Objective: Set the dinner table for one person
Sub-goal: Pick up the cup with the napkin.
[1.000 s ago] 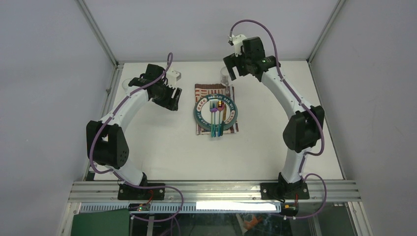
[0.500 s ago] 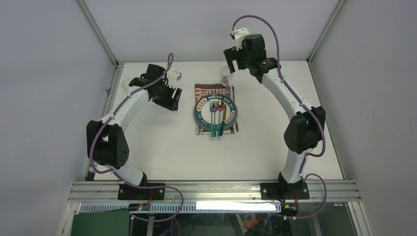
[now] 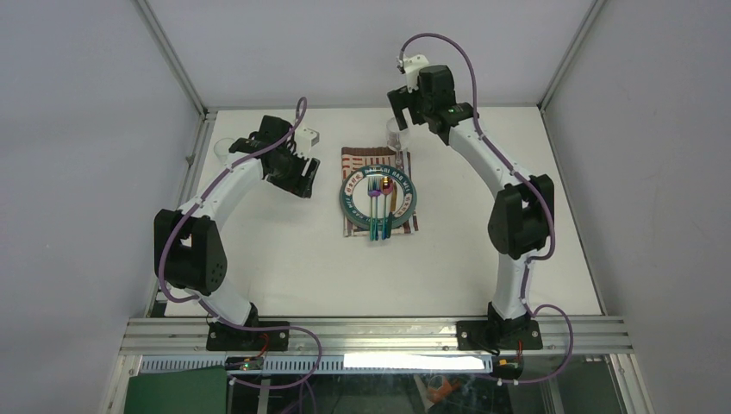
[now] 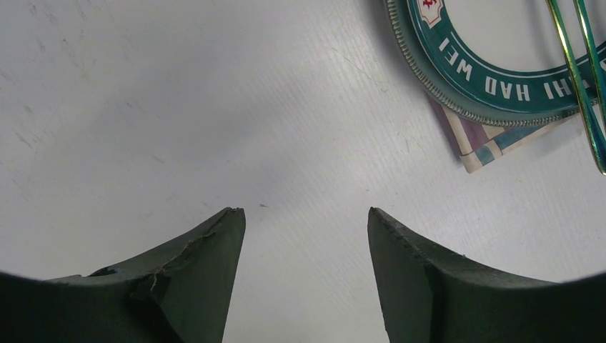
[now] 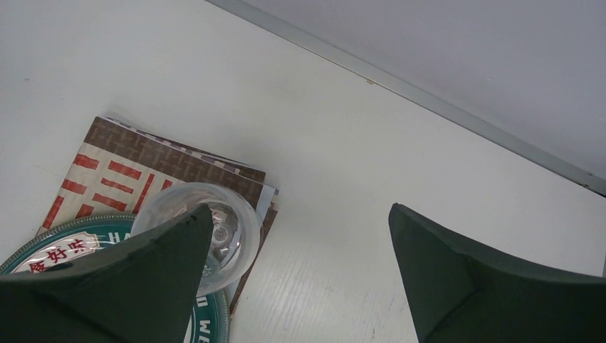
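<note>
In the right wrist view, one finger of the right tool (image 5: pixel 300 207) is hiding part of a clear glass (image 5: pixel 230 227) and of the teal-rimmed plate (image 5: pixel 53 249). Whether that finger is touching the glass is impossible to tell. The left wrist view is cutting off the plate and the cutlery (image 3: pixel 379 207) lying on it. Both tools are gaping open, gripping nothing. The white counter (image 3: pixel 284 267) is lying beneath both. The left tool (image 4: pixel 307 214) is hovering over bare surface left of the striped placemat (image 3: pixel 362 155), and the right tool is hovering near the far edge.
</note>
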Motion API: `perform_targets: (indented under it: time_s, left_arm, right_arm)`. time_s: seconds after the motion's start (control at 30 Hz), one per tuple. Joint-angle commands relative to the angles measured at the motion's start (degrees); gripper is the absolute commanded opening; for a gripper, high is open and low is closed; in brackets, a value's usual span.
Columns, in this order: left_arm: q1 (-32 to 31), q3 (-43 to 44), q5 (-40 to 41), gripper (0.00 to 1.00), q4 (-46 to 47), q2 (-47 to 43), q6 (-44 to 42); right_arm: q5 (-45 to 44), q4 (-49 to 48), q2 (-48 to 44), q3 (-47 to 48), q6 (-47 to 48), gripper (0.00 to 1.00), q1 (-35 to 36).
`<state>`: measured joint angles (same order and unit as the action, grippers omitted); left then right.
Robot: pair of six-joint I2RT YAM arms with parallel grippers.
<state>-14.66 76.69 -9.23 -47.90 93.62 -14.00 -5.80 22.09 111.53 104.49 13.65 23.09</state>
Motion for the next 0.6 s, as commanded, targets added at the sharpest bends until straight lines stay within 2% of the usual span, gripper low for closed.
perform_targets:
  time_s: [0.0, 0.27, 0.4, 0.57]
  left_arm:
    - [-0.5, -0.2, 0.0, 0.66, 2.1, -0.5, -0.2]
    - [-0.5, -0.6, 0.5, 0.65, 2.3, -0.2, -0.3]
    - [-0.6, -0.5, 0.2, 0.64, 2.4, 0.2, -0.2]
    - [-0.7, -0.4, 0.4, 0.64, 2.4, 0.5, -0.3]
  right_arm:
    - [-0.5, -2.5, 1.0, 3.9, -0.2, 0.97, 0.3]
    - [0.2, -2.0, 1.4, 2.4, -1.2, 0.93, 0.4]
    - [0.0, -2.2, 0.6, 0.9, -1.6, 0.82, 0.3]
    - [0.8, -0.6, 0.2, 0.3, -2.1, 0.81, 0.4]
